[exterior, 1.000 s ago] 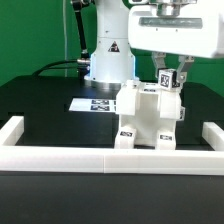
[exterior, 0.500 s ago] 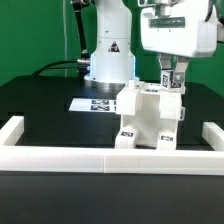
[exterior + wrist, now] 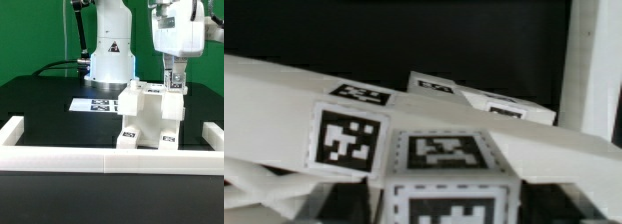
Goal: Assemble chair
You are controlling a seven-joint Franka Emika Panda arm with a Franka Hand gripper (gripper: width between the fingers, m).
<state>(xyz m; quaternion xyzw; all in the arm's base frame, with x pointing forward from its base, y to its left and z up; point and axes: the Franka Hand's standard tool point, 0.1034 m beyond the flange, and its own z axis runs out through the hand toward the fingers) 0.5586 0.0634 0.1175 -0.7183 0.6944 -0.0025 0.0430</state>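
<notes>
The partly built white chair [image 3: 148, 118] stands in the middle of the black table, its blocky pieces bearing small tags. My gripper [image 3: 173, 84] reaches down onto its top on the exterior view's right. It is opening around a short white tagged post [image 3: 445, 172] that stands upright on the chair. In the wrist view the post sits centred between the jaws, with the chair's slanted white pieces [image 3: 295, 95] and their tags beyond it. The fingertips themselves show on both sides of the post.
The marker board [image 3: 93, 103] lies flat behind the chair on the exterior view's left. The robot's base [image 3: 108, 55] stands behind it. A long low white border rail [image 3: 100, 159] runs along the table's front, with upturned ends [image 3: 17, 128] at both sides.
The gripper has turned about its vertical axis on the post and shifted slightly to the exterior view's right. The tag seen between the fingers earlier is now hidden from the exterior camera by a finger. The chair has moved slightly to the right.
</notes>
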